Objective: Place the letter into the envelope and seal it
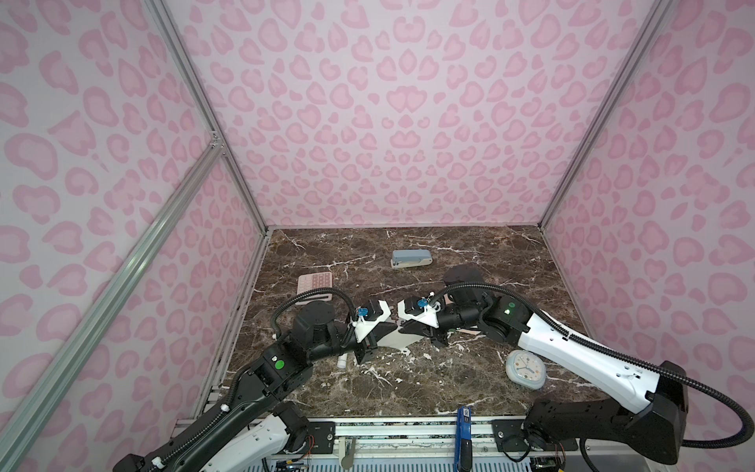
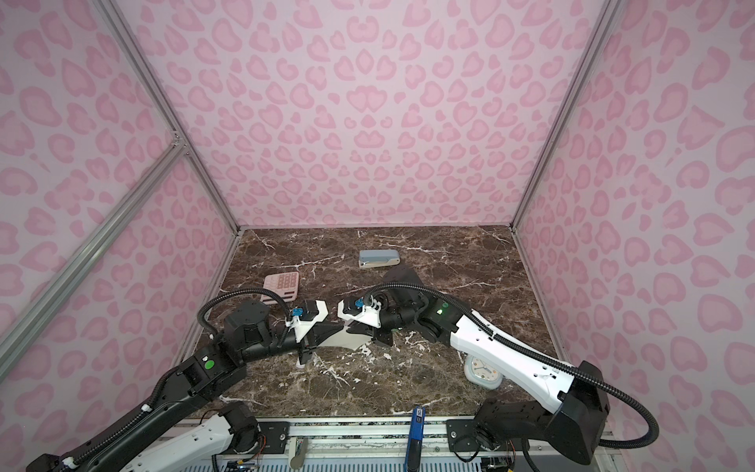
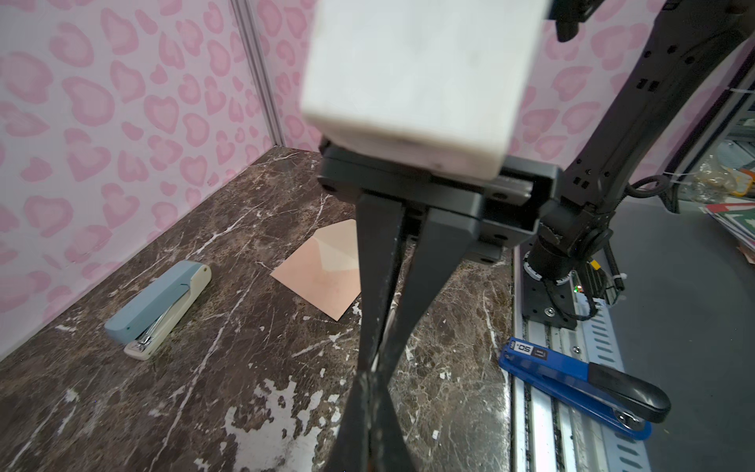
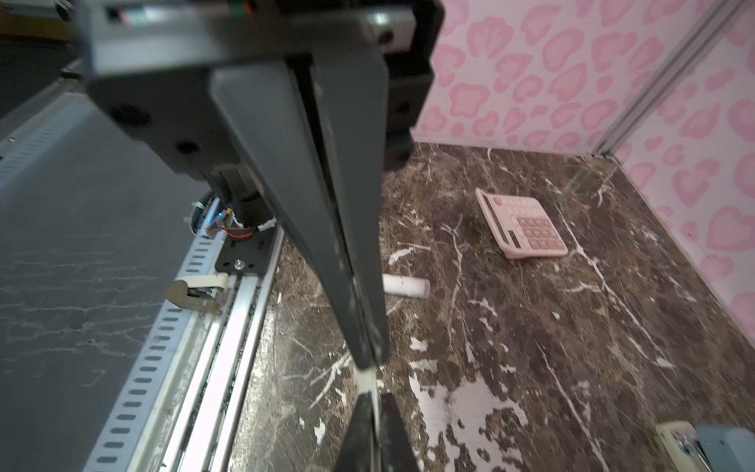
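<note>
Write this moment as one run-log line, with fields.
letter: in air | left pincer: shut on letter | right pincer: shut on letter | envelope: flat on table

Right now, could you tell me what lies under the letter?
Only table shows around the letter, pinched by the left gripper and right gripper; whatever lies directly beneath is covered.
</note>
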You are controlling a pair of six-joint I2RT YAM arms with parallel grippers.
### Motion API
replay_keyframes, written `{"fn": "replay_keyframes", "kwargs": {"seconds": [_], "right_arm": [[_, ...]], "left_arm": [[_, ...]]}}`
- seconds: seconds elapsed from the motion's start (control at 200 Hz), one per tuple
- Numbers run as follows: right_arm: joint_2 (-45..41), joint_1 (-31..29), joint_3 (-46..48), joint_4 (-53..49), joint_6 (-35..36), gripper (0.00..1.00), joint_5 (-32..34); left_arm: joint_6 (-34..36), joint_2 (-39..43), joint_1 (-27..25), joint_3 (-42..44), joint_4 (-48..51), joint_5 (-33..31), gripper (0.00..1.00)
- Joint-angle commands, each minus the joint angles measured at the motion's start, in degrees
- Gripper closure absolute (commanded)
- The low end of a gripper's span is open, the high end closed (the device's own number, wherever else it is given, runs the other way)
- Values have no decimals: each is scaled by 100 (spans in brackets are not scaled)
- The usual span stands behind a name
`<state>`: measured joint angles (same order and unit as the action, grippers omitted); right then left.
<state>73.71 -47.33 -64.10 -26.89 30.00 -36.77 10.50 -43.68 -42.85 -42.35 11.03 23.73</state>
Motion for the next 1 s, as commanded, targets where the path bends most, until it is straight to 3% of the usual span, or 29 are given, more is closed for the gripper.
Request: {"fn": "replay_keyframes", "kwargs": {"seconds": [0.0, 0.065, 0.31, 0.355, 0.395, 0.455, 0.585, 0.63, 0.76, 0.8, 0.87, 0.995], "right_arm": [[12, 18, 96, -211, 56, 89, 215], [-1, 39, 118, -219, 51, 100, 188], [-12, 75, 157, -218, 50, 100, 164], [-23, 75, 159, -220, 49, 91, 200], [-32, 83, 169, -237, 56, 90, 214], [-41, 97, 174, -271, 84, 100, 199], [-8, 145, 169, -360, 89, 100, 249], [-8, 145, 199, -352, 115, 91, 314], [-16, 158, 272, -352, 144, 77, 441], [-15, 168, 280, -360, 136, 81, 460], [-15, 212, 301, -360, 129, 100, 426], [-2, 257, 307, -400, 168, 100, 442]], "left_arm": [[84, 50, 6, -27, -9, -36, 96], [84, 45, 5, -28, -2, -35, 96], [84, 26, 5, -34, 14, -30, 96], [83, 27, 9, -34, 5, -32, 96], [82, 36, 5, -35, 9, -36, 96], [92, 49, 5, -37, 13, -43, 95], [92, 78, 5, -38, 23, -60, 96], [92, 91, 9, -33, 35, -65, 96], [76, 100, 9, -35, 33, -79, 96], [74, 110, 5, -35, 31, -75, 96], [66, 105, 5, -29, 23, -66, 96], [65, 111, 5, -39, 21, -65, 96]]}}
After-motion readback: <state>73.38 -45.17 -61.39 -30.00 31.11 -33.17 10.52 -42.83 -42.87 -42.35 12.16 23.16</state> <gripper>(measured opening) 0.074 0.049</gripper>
